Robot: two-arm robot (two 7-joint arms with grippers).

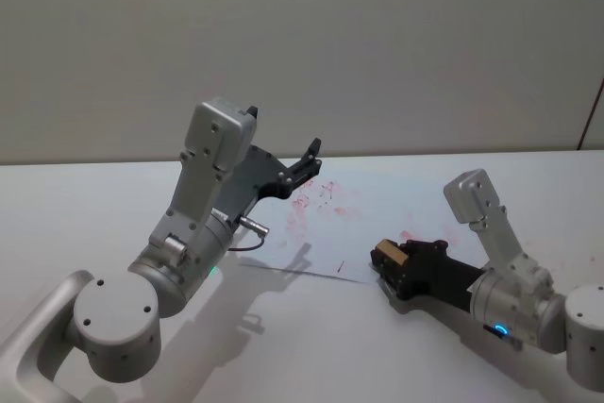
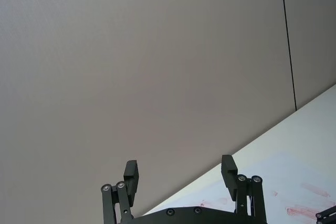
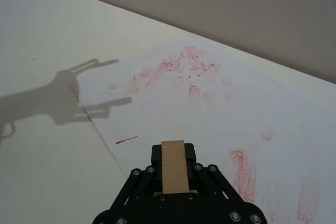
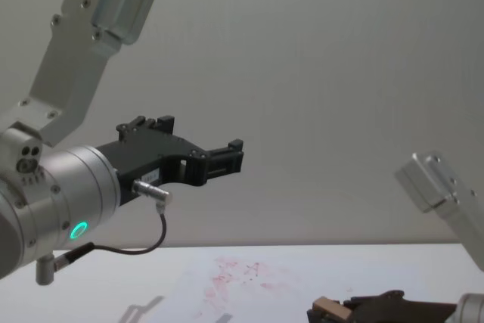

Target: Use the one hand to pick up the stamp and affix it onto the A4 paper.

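The light-brown stamp [image 1: 387,253] sits between the fingers of my right gripper [image 1: 389,261], which is shut on it. The right wrist view shows the stamp [image 3: 173,165] upright between the black jaws, pointing out over the A4 paper [image 3: 220,114]. The white A4 paper [image 1: 377,209] lies flat on the table, covered in red prints and smudges. The right gripper is low at the sheet's front edge; I cannot tell whether the stamp touches the sheet. My left gripper [image 1: 311,153] is raised above the paper's far left part and is open [image 2: 180,169], holding nothing.
The white table [image 1: 85,205] runs back to a plain grey wall. Red smudges also mark the table right of the sheet. The raised left arm casts a shadow [image 3: 68,90] across the sheet's left edge.
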